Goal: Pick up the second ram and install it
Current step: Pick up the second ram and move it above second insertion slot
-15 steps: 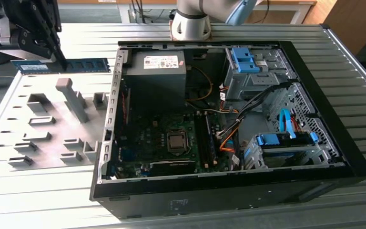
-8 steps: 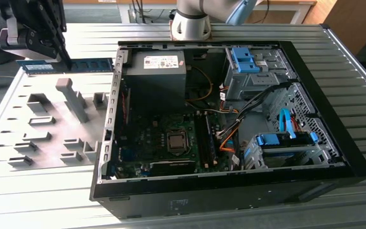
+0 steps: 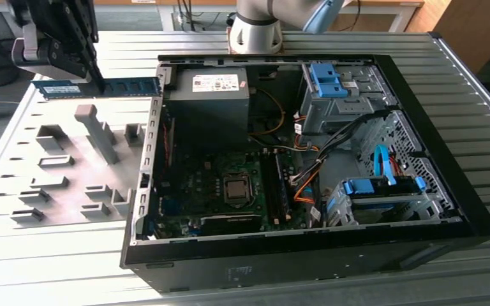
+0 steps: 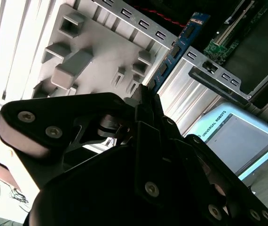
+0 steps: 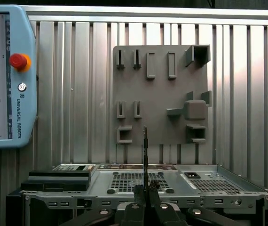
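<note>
an open computer case [image 3: 449, 210] lies on the slatted table [image 3: 49, 274], with a grey fixture plate [image 3: 23, 185] at the exterior view's left. over the plate's far edge, the gripper [image 3: 94, 83] holds the second ram [image 3: 134, 85] level, jaws clamped on its flat faces mid-length, likely to keep its long edge free.

Ribbed metal table [image 5: 77, 94], probably matt-plastic fixture [image 5: 157, 94]

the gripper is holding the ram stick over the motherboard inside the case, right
No. The gripper does hold the ram stick, but outside the case, by the grey fixture plate, not over the motherboard. The exterior view shows it.
</note>
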Robot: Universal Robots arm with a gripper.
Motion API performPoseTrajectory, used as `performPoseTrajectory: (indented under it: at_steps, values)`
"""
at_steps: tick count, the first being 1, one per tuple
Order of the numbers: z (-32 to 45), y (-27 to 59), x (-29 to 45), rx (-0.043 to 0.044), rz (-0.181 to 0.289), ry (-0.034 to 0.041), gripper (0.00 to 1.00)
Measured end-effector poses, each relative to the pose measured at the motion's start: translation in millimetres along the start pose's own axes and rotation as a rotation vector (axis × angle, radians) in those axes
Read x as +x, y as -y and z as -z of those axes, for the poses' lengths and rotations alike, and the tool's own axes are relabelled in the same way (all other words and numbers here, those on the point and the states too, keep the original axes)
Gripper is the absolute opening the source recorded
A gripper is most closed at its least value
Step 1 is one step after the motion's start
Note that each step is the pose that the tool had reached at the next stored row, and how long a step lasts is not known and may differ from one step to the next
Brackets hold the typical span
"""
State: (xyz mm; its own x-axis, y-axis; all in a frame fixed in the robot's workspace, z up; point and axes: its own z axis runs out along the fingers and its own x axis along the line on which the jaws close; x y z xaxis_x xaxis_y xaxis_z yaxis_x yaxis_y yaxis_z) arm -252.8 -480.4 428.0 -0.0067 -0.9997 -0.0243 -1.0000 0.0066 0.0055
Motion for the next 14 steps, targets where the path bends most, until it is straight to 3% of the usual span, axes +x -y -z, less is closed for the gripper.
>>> performPoseTrajectory:
  at_steps: [14]
  values:
    - [0.1,21.0,-0.1,-0.0001,0.0,-0.0001,0.14]
